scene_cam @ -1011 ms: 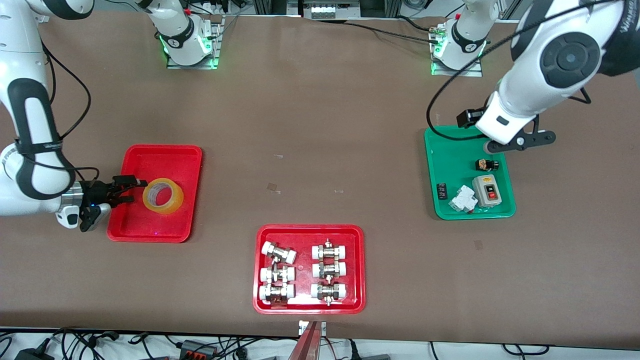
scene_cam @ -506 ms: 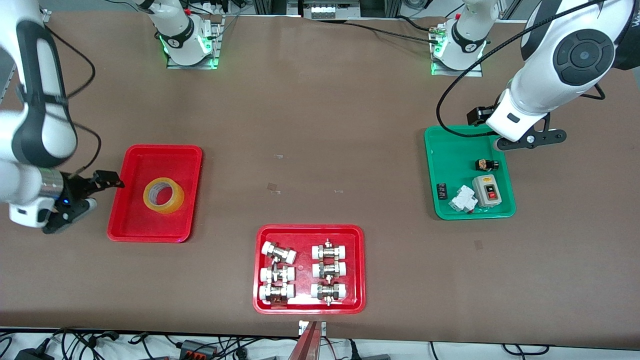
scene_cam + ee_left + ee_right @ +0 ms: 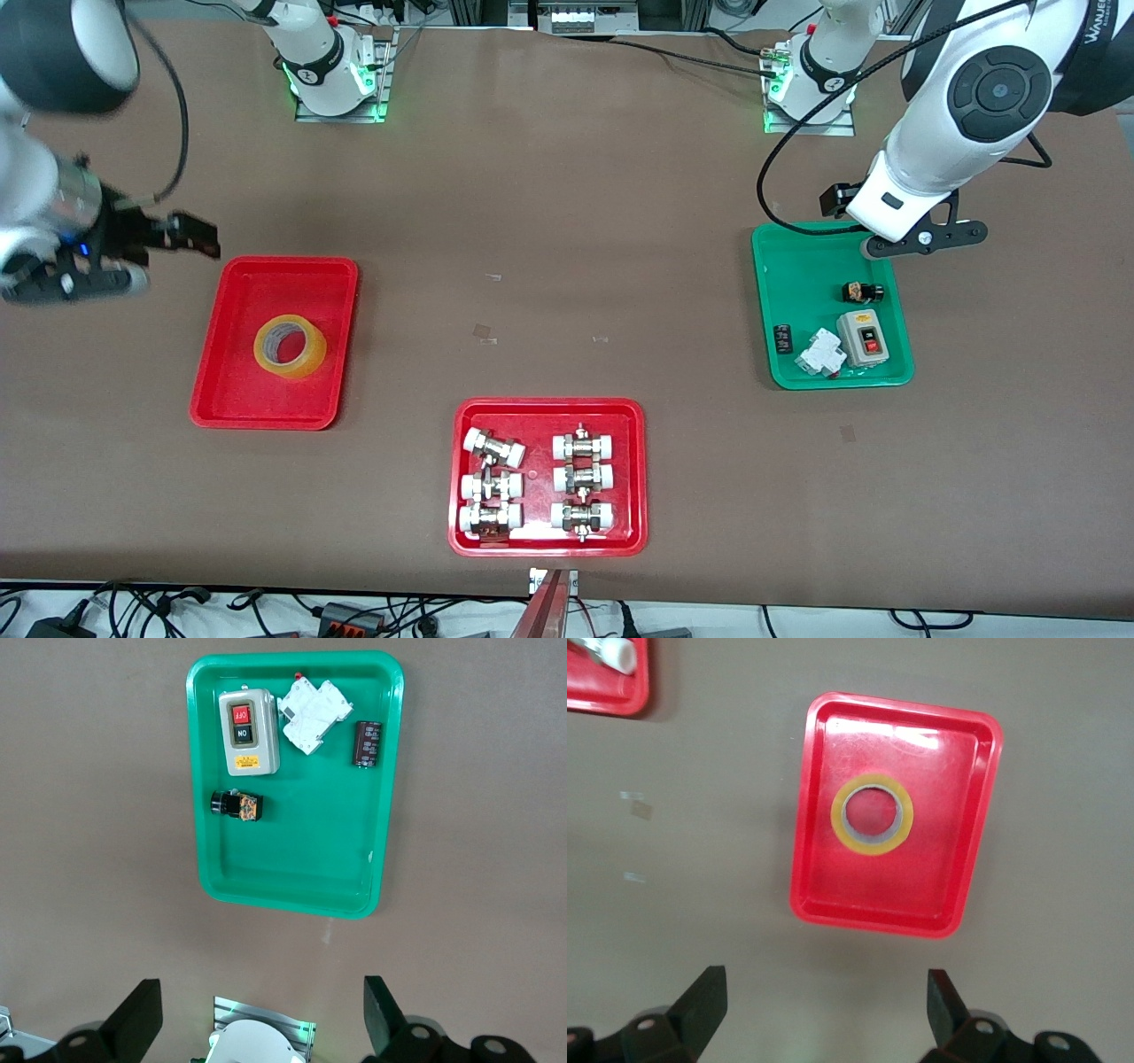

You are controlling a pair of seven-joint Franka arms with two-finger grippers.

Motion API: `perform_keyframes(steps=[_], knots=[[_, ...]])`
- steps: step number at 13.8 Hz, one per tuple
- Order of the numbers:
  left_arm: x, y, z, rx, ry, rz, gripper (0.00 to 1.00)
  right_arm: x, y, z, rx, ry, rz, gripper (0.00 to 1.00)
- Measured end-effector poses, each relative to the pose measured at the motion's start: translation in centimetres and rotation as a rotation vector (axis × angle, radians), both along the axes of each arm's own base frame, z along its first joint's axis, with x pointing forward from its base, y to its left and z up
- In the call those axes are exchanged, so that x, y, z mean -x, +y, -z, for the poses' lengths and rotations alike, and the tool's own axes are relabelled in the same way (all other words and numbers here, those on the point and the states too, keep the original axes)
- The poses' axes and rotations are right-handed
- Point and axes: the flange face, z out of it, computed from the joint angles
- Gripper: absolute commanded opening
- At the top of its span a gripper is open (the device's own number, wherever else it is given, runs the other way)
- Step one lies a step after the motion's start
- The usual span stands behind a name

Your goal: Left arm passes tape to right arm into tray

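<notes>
**Tape flat in the plain red tray, both grippers empty**

Tape (image 3: 290, 346): lies on its flat side in the red tray (image 3: 232, 394), roughly at the tray's middle, round hole facing up, core axis vertical. White inner core visible through the yellow ring. Clear of the rim on all sides.

Right gripper (image 3: 182, 232): in the air over bare table just off the tray's corner nearest the robot bases, toward the right arm's end. Fingers spread wide, nothing between them.

Left gripper (image 3: 921, 235): over the base-side edge of the green tray (image 3: 802, 292). Fingers spread, empty.

Right wrist view: looks straight down on the tray and tape (image 3: 872, 813); the ring reads as a clean circle there, where the front view shows it obliquely. Finger (image 3: 700, 1003) tips well apart.

Left wrist view: shows the green tray's contents plainly — an OFF/ON switch box (image 3: 248, 731), a white circuit breaker (image 3: 314, 716), a dark capacitor (image 3: 368, 742), a small black-and-amber part (image 3: 236, 804).

Whole in the front view only: the red tray of white-capped fittings (image 3: 547, 477), nearer the camera, mid-table.
</notes>
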Motion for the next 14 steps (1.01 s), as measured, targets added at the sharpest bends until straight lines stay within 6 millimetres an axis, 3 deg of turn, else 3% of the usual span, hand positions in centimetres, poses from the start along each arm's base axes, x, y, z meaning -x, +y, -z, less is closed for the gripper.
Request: perform_keyframes(steps=[2,5,8,10,14], knots=[[-0.1,0.0,-0.2,0.003,-0.009,0.007,1.00,2.3,-0.3,-2.6,0.002,-0.038,0.015,1.00],[-0.4,0.0,-1.1,0.012,-0.028,0.015,1.00,4.8,-0.9,-4.2,0.004,-0.062,0.031,1.00],[-1.4,0.7,-3.0,0.030,-0.058,0.000,1.00,4.5,-1.9,-4.6,0.006,-0.072,0.133,1.00],[-2.4,1.5,-4.2,0.052,-0.044,-0.013,1.00,4.2,-1.5,-5.0,0.003,-0.079,0.167,1.00],[-4.3,2.7,-4.8,0.095,-0.008,-0.023,1.00,4.4,-1.3,-5.4,-0.043,-0.080,0.179,1.00]])
